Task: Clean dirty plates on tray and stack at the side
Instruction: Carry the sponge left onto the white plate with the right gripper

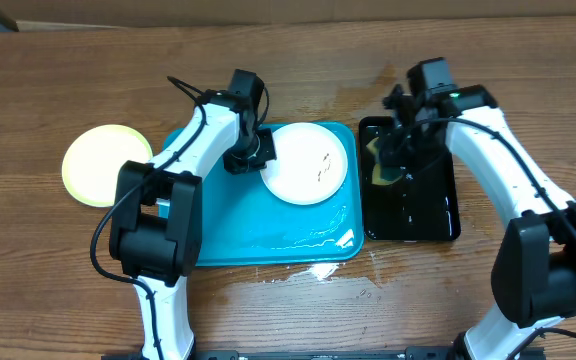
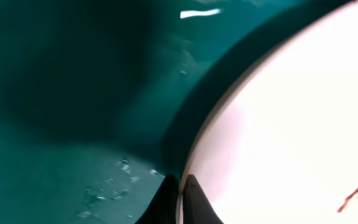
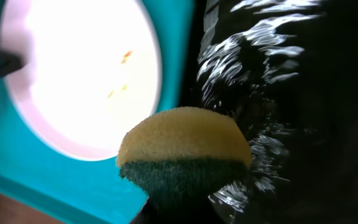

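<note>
A white dirty plate (image 1: pixel 308 168) with small dark smears lies on the right half of the turquoise tray (image 1: pixel 226 235). My left gripper (image 1: pixel 260 152) is at the plate's left rim. In the left wrist view it (image 2: pixel 179 182) is shut on the thin edge of that plate (image 2: pixel 291 112), low over the wet tray (image 2: pixel 61 93). A pale yellow-green plate (image 1: pixel 106 165) rests on the table left of the tray. My right gripper (image 1: pixel 388 162) hangs over the black tray (image 1: pixel 438 215), shut on a yellow and green sponge (image 3: pixel 182 140). The right wrist view also shows the white plate (image 3: pixel 79 74).
The narrow glossy black tray (image 3: pixel 303 93) holds a film of water and stands right of the turquoise tray. Water streaks lie on the turquoise tray's front right part (image 1: pixel 318 238), and a small puddle (image 1: pixel 313 270) sits on the wooden table in front of it.
</note>
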